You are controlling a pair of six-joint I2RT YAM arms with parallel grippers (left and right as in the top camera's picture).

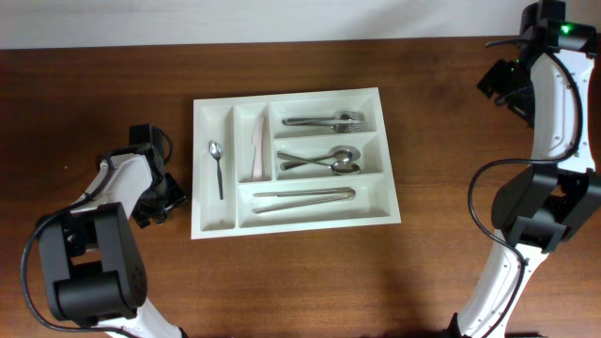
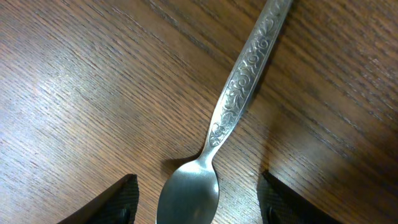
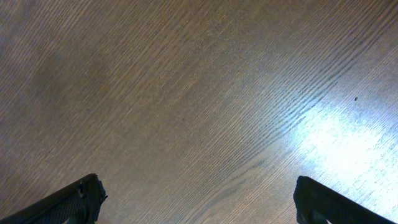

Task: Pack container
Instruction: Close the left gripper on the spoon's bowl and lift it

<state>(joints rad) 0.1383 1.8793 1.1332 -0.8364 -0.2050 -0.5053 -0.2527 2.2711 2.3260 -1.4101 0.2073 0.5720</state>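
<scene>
The container (image 1: 214, 218), a white compartment tray, lies mid-table. It holds a teaspoon (image 1: 217, 167), a white knife (image 1: 255, 150), forks (image 1: 324, 121), spoons (image 1: 324, 160) and tongs (image 1: 302, 199). Left of the tray my left gripper (image 1: 161, 194) is low over the wood. In the left wrist view a patterned metal spoon (image 2: 239, 93) lies flat on the table, its bowl between the jaws of my open left gripper (image 2: 198, 199), with a gap on each side. My right gripper (image 3: 196, 199) is open over bare wood at the far right (image 1: 500, 80).
The wooden table (image 1: 451, 131) runs to a pale wall at the back. The right arm's base and links (image 1: 540, 202) stand at the right edge, and the left arm's base (image 1: 89, 268) is at the front left.
</scene>
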